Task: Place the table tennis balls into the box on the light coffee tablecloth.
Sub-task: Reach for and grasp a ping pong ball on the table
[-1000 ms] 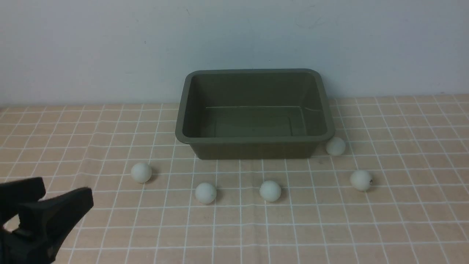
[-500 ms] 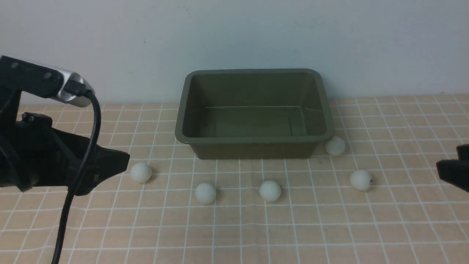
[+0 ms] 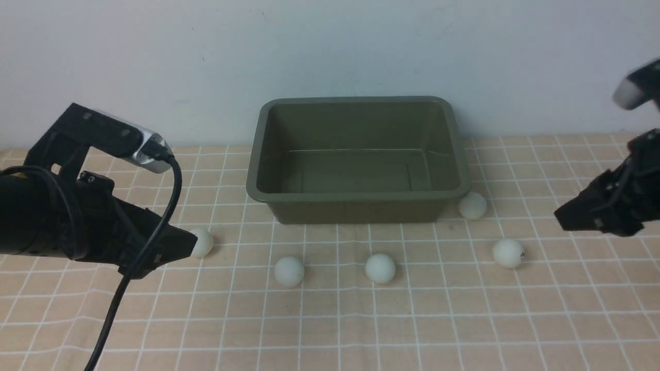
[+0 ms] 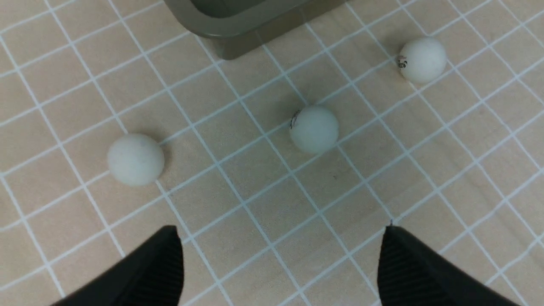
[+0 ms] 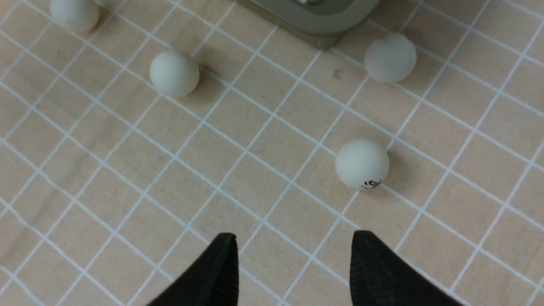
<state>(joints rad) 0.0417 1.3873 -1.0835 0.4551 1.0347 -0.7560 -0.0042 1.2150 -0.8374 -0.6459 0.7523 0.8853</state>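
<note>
- The five small matte white table tennis balls (image 3: 289, 271) all lay on the light tan tablecloth with thin white grid lines (image 3: 361, 319), near the front of the empty olive-green rectangular plastic box (image 3: 356, 196).
- The left gripper (image 4: 280, 231) was wide and empty, high above the table near the leftmost ball (image 3: 203, 241), probably to take it first.
- The right gripper (image 5: 295, 236) was less wide, holding nothing, near the printed ball (image 5: 362, 163).
- Only the wrist views showed the gaps between the jaws; only the front view showed the bare floor of the box.

a plain, matte, pale blue-grey wall (image 3: 154, 62) fills the upper part of the front view. a few faint scuffs (image 3: 264, 15) and a tiny dark speck (image 3: 203, 60) mark it. its lower edge runs straight and level. the light is soft and even, casting only weak shadows.
</note>
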